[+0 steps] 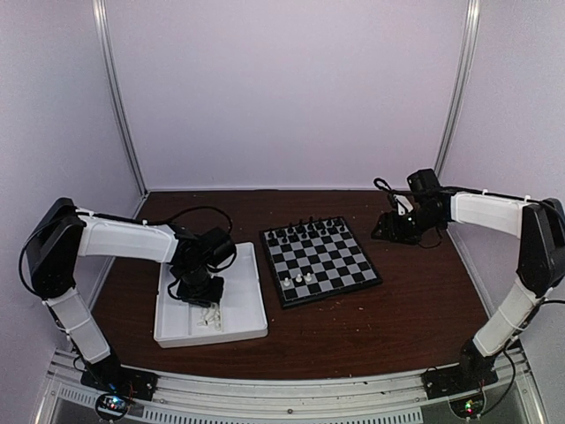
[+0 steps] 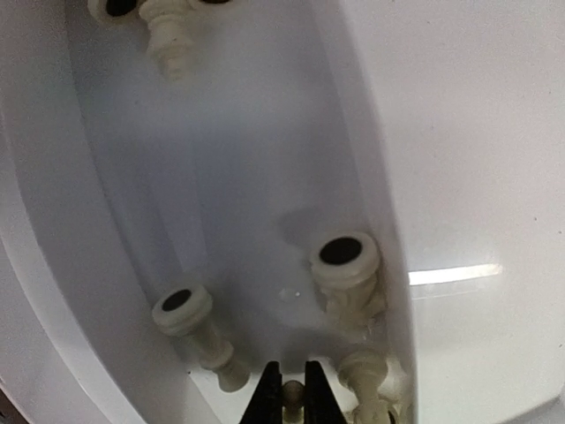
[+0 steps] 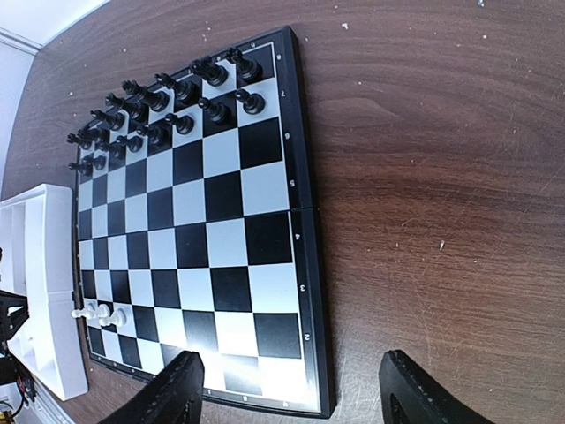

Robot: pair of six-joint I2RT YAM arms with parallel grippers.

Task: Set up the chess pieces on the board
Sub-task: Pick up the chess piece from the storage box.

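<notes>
Left claw (image 2: 289, 378) pinches shut on a white chess piece (image 2: 293, 395) in the tray (image 2: 459, 177), apparently bound for the board (image 1: 322, 261), while the right claw (image 3: 287, 397) hangs wide open over the worktop (image 3: 424, 177) alongside.

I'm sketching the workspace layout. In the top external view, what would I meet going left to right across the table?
white tray → board → right gripper
</notes>
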